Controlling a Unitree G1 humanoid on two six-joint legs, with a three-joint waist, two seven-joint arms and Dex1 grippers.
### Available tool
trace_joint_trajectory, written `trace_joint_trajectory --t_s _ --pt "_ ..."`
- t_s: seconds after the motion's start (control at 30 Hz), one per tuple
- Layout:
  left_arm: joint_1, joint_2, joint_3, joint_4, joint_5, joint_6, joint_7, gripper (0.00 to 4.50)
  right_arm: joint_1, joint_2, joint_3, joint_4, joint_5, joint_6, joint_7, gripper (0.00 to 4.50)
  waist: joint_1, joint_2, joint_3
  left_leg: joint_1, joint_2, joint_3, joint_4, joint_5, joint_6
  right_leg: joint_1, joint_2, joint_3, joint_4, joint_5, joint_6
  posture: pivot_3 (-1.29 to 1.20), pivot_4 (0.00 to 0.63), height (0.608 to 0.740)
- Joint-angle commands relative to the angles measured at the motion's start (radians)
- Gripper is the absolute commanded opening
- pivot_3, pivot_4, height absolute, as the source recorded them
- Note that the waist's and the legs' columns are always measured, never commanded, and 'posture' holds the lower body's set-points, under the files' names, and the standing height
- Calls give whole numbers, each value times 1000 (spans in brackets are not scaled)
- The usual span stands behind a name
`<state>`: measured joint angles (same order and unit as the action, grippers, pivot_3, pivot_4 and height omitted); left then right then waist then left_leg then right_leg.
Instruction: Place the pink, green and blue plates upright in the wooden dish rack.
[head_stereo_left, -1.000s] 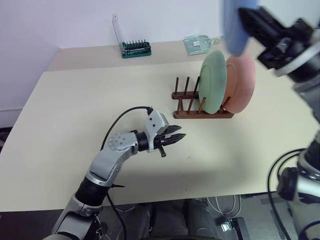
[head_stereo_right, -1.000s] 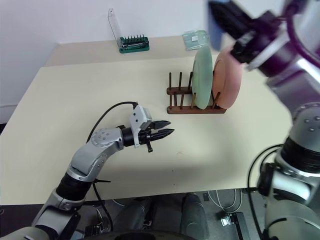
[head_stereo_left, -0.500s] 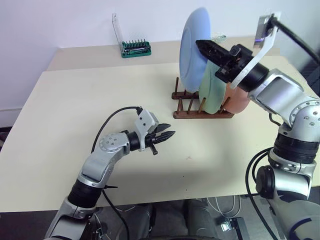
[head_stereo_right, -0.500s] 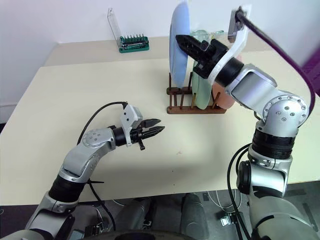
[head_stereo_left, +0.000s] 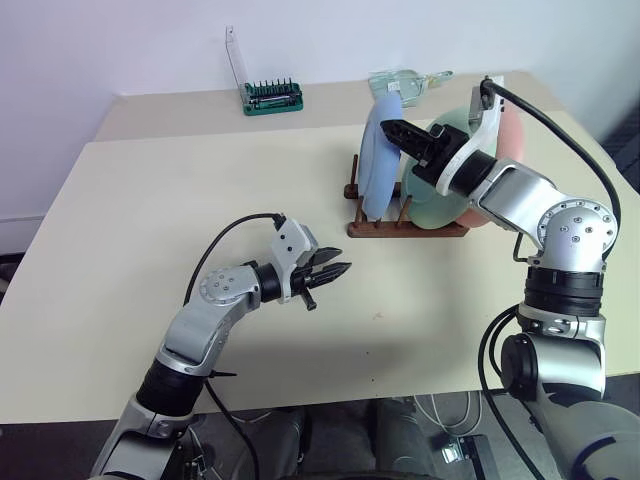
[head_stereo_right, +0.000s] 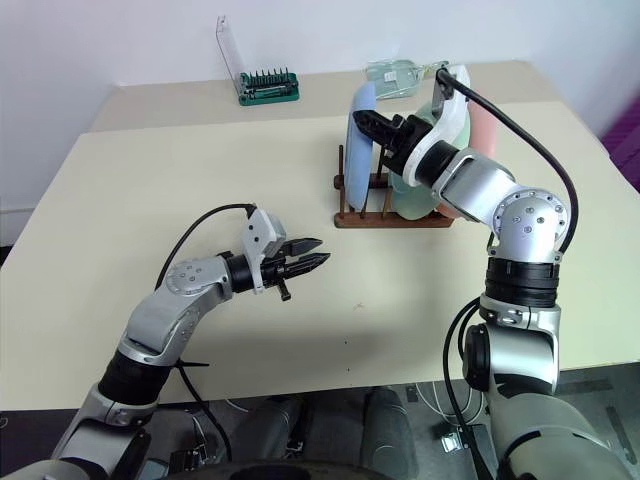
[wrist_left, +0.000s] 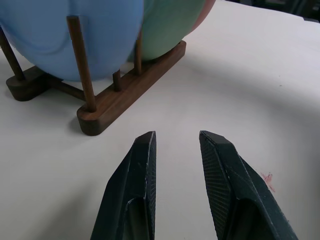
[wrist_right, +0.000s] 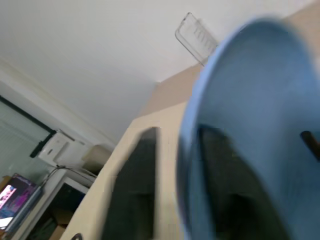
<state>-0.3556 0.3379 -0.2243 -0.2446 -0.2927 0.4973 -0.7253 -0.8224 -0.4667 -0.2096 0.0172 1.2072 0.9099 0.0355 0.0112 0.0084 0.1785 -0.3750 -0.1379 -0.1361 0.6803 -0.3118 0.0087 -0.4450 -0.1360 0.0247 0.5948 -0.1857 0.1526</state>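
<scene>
your matte blue plate (head_stereo_left: 380, 155) is now standing upright in the dark wooden dish rack (head_stereo_left: 405, 228), having come down beside the green plate (head_stereo_left: 440, 205) and pink plate (head_stereo_left: 512, 135). the right gripper (head_stereo_left: 400, 130) is straddling its rim with fingers parting, while the left gripper (head_stereo_left: 335, 272) is sitting partly open, empty, near the rack.

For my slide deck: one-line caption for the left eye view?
Right gripper at the rim of the blue plate standing in the wooden rack beside green and pink plates.
</scene>
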Motion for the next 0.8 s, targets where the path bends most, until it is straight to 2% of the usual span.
trace_joint_trajectory --t_s 0.03,0.17,0.27,0.37,0.43,0.5,0.57,0.67,0.8 --pt "-2 -4 -7 -51 -12 3 0 1356 -17 -82 56 -163 -138 -69 170 1856 0 0 0 0 0 0 0 0 0 0 0 0 0 0 0 0 150 740" --pt "2 -8 -11 -61 -11 10 6 1356 26 -244 73 -319 -312 -188 353 1856 2 0 0 0 0 0 0 0 0 0 0 -1 -1 0 0 0 150 740" --pt "7 -3 -7 -67 -14 14 5 1356 126 -366 -35 -400 -332 -196 437 1856 6 -1 0 0 0 0 0 0 0 1 0 0 -1 0 0 0 150 740" --pt "11 4 -9 -71 -18 18 -2 1356 264 -481 -128 -451 -356 -153 466 1096 4 -1 0 0 0 0 1 0 0 2 0 -1 -1 0 0 0 150 740" --pt "5 9 -13 -63 -30 13 -25 1356 472 -546 -219 -505 -425 -121 494 175 10 -2 0 0 0 0 1 0 0 2 0 -1 -1 0 0 0 150 740" --pt "-3 9 -18 -53 -36 8 -42 1356 621 -567 -279 -534 -477 -120 506 42 10 -3 -1 1 2 0 0 -1 0 2 1 -1 -1 0 0 0 150 740" --pt "-12 4 -24 -43 -36 6 -48 1356 691 -573 -287 -549 -523 -139 513 42 2 -1 -1 1 2 2 1 -1 1 2 0 0 -1 0 0 0 150 740" --pt "-30 -5 -37 -21 -32 -5 -64 1356 722 -578 -217 -550 -620 -184 503 42 -1 -1 -1 3 3 5 1 -3 4 2 1 1 -1 0 0 0 150 740" --pt "-45 -14 -36 1 -26 -14 -70 1356 649 -553 -108 -471 -724 -219 475 42 2 -2 0 3 5 5 1 -2 3 2 2 1 -1 0 0 0 150 740"
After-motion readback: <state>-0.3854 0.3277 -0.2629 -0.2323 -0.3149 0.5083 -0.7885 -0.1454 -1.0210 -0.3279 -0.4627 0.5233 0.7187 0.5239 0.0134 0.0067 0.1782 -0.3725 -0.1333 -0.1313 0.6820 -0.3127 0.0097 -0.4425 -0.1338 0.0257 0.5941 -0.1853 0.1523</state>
